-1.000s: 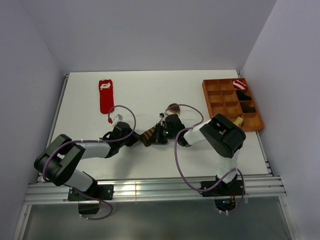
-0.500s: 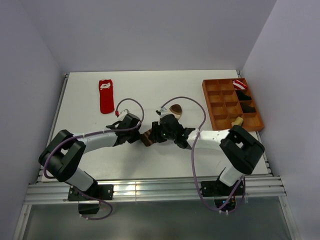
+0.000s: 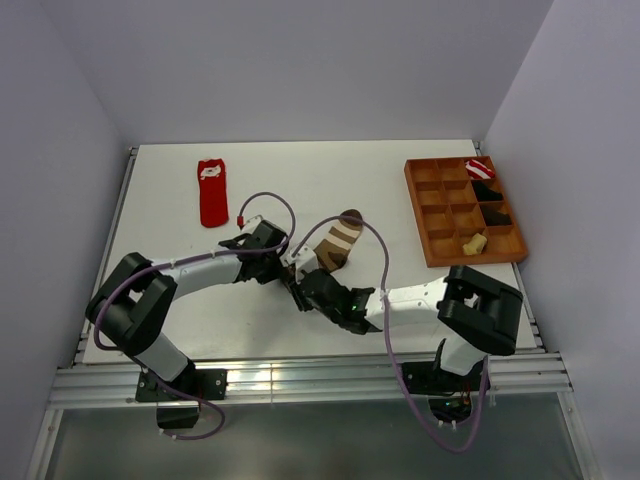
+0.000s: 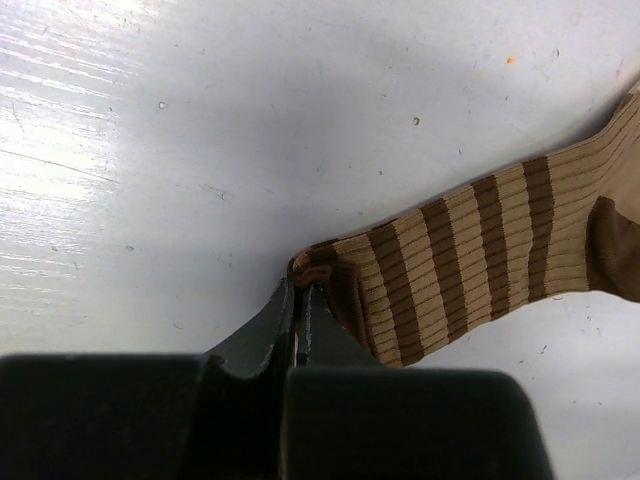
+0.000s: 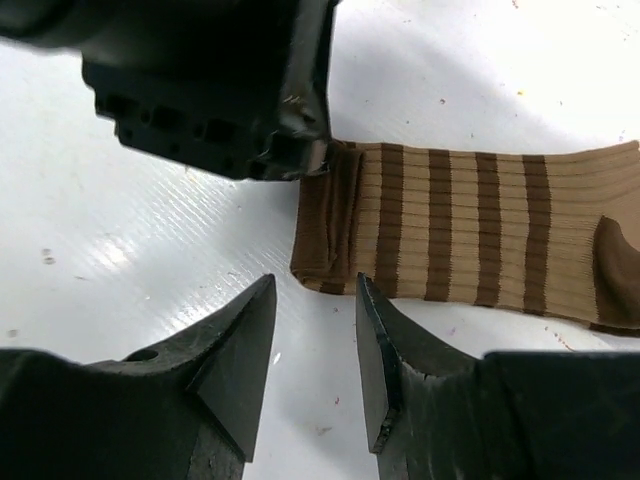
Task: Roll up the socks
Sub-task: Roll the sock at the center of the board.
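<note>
Socks lie in three places. The striped sock (image 3: 336, 243) is stretched flat near the middle of the table (image 3: 380, 180), running on a slant: its dark toe points toward the far edge, and its brown end points toward the near edge. That end is folded over on itself a little.

The left gripper (image 4: 300, 303) is clenched on the folded end, with a thin pinch of brown fabric between its closed fingers. It reaches in from the left side.

The right gripper (image 5: 314, 300) is spread, its two fingers (image 5: 245, 340) parted just short of the same end, on the side toward the near edge. They hold nothing. I cannot tell if the tips touch the fabric.

The red sock (image 3: 211, 192) lies flat and straight near the far left corner, well apart from both arms.

The mustard sock (image 3: 474, 242) sits in a tray (image 3: 416, 205) by the right edge, in a compartment along the tray's near side. A red-and-white bundle (image 3: 480, 168) fills the tray's far right compartment. Black bundles (image 3: 488, 193) sit in the compartments between these two.
</note>
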Available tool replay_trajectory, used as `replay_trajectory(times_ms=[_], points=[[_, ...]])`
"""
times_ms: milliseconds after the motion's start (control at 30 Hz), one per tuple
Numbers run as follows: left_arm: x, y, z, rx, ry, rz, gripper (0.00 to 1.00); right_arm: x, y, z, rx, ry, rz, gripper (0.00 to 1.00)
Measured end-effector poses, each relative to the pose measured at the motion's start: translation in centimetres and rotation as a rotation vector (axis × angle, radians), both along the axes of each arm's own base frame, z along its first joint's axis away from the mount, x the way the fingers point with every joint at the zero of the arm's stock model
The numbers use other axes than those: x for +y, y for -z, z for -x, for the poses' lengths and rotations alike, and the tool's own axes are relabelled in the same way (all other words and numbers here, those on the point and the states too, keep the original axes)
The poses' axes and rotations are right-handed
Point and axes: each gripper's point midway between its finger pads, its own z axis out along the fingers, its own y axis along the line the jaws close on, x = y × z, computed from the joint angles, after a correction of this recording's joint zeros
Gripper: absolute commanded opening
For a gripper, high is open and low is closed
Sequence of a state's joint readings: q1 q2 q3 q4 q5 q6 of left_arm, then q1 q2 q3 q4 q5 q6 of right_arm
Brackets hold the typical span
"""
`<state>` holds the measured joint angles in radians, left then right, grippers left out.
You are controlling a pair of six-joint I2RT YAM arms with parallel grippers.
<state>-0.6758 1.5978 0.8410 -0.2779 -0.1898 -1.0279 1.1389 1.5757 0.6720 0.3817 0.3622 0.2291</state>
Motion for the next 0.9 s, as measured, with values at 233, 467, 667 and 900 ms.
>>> replay_trajectory(times_ms=[233, 467, 667, 900], points=[[0.1, 0.0, 0.1, 0.012, 0.005, -0.012, 0.00, 0.4, 2.2, 0.4, -0.093, -0.010, 0.129, 0.46], [0.0, 0.0, 0.1, 0.023, 0.012, -0.021, 0.00, 1.2, 2.8, 0.2, -0.150, -0.014, 0.185, 0.46], [0.0, 0.0, 0.1, 0.025, 0.015, -0.019, 0.01, 1.9, 3.1, -0.4, -0.174, -0.012, 0.207, 0.45], [0.0, 0.1, 0.1, 0.028, 0.014, -0.020, 0.00, 2.2, 4.4, -0.9, -0.183, 0.006, 0.239, 0.32]])
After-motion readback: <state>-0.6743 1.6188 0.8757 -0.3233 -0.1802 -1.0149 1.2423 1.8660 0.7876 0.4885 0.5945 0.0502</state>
